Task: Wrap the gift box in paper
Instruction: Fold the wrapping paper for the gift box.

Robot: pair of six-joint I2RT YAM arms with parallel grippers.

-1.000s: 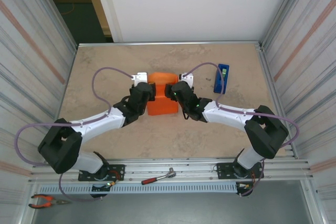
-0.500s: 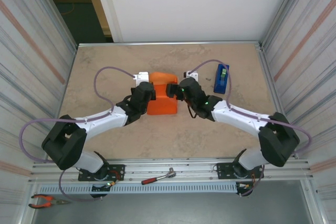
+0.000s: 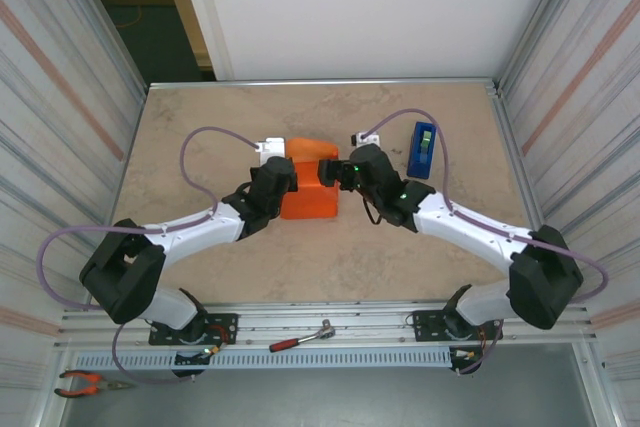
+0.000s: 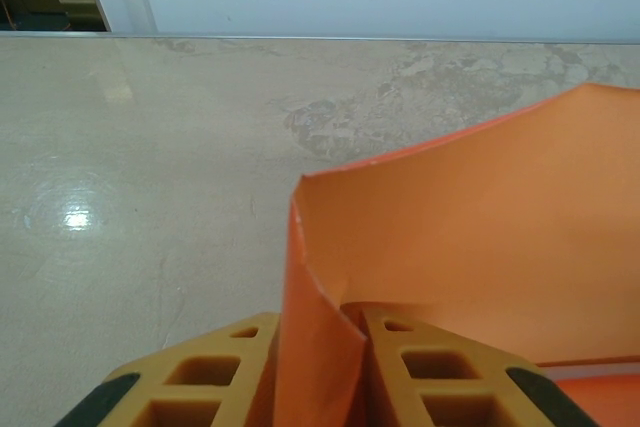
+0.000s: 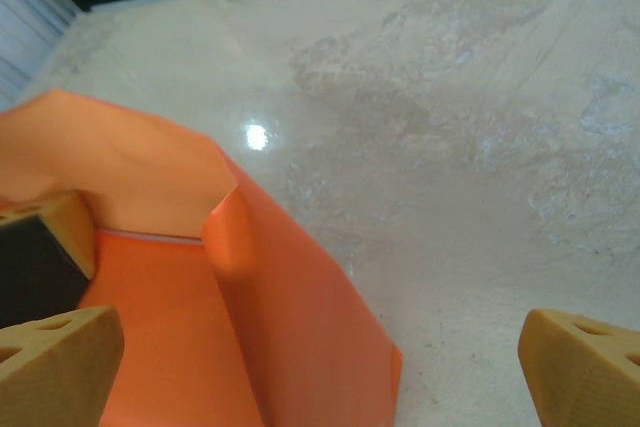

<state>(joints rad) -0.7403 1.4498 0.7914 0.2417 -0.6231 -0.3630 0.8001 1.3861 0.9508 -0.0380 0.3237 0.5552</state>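
The orange paper (image 3: pixel 308 185) lies folded round a box-sized parcel at mid-table; the gift box itself is hidden under it. My left gripper (image 3: pixel 281 171) sits at the parcel's left side, part open round an upright flap of the paper (image 4: pixel 470 227), which stands unpinched between the fingers (image 4: pixel 215 367) of the left gripper (image 4: pixel 318 335). My right gripper (image 3: pixel 333 173) is at the parcel's right side. Seen from the right wrist, the right gripper (image 5: pixel 318 335) stands wide open over the folded paper (image 5: pixel 250 337), its fingertips (image 5: pixel 70 347) holding nothing.
A blue tape dispenser (image 3: pixel 422 149) stands right of the parcel, close to the right arm. A red-handled ratchet (image 3: pixel 300 336) lies on the front rail and pliers (image 3: pixel 85 382) at the near left. Corrugated walls (image 3: pixel 60 127) close in both sides.
My left gripper has partly closed round the paper flap. My right gripper has opened wide, and its arm has swung out to the right while the gripper stays by the parcel.
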